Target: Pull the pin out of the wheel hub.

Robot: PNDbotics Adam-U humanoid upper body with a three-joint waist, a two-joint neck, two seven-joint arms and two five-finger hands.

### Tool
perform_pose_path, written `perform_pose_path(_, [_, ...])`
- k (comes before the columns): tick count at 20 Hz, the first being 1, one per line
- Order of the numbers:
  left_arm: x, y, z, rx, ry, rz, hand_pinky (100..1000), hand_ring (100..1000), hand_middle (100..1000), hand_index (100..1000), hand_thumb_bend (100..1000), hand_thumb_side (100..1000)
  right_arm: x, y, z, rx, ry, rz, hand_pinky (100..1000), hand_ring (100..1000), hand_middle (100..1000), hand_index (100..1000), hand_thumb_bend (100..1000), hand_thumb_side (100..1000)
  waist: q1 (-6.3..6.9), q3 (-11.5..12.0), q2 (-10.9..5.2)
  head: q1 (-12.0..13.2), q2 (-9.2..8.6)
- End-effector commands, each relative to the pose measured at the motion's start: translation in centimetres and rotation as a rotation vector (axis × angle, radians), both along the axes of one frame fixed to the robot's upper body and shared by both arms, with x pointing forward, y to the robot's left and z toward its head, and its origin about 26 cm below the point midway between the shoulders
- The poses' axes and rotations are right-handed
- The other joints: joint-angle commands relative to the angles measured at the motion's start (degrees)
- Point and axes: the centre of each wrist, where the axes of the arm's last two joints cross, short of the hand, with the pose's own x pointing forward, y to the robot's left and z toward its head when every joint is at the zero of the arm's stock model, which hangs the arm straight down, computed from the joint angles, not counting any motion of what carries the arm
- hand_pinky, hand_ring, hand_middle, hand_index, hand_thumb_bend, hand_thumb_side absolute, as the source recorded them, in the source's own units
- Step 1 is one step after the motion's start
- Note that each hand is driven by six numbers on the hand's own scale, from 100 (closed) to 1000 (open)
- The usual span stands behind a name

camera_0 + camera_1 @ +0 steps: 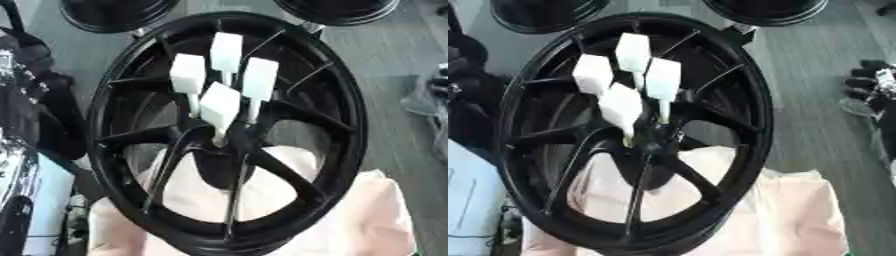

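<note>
Pins with white block-shaped heads stand in the middle of the black wheel hub, four of them close together: one at the top, one at the left, one at the right and one nearest the camera. Their thin stems go down into the centre where the spokes meet. The wheel lies flat, face up, and it rests on a pale pink cloth which shows through the spokes and at the lower right. The right hand shows only at the right edge of the right eye view, dark, well apart from the pins and touching nothing; I cannot tell if its fingers are apart or together. Two other black wheels lie at the top edge on the grey floor.
</note>
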Motion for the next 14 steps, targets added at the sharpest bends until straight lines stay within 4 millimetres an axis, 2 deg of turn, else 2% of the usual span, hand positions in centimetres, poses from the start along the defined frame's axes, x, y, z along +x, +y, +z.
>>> perform_pose_path(1, [0.1,0.1,2.0,0.018,-0.057,-0.013,627,805,737,714,237,802,-0.2,-0.6,1.4,-0.028,-0.036,-0.014,788,767,706,789,100,685,0.07,-0.6,-0.59,-1.0,-0.9])
perform_pose_path(3, [0.1,0.0,2.7,0.013,-0.084,-0.02,627,803,734,712,237,791,-0.2,-0.8,1.5,-0.024,-0.041,-0.021,788,767,706,789,100,686,0.16,-0.9,-0.45,-1.7,-1.26])
perform_pose_path(7, [-0.3,0.4,5.7,0.058,-0.17,-0.048,628,798,724,709,227,761,-0.3,-1.0,1.5,-0.025,-0.043,-0.029,788,765,706,789,100,685,0.41,-1.1,-0.41,-2.2,-1.0])
perform_pose_path(14, [-1.8,1.3,13.7,0.352,-0.334,-0.153,641,807,742,741,218,697,-0.7,-0.9,1.7,-0.041,-0.055,-0.03,788,764,705,789,100,679,1.17,-1.4,0.1,-2.4,-1.29])
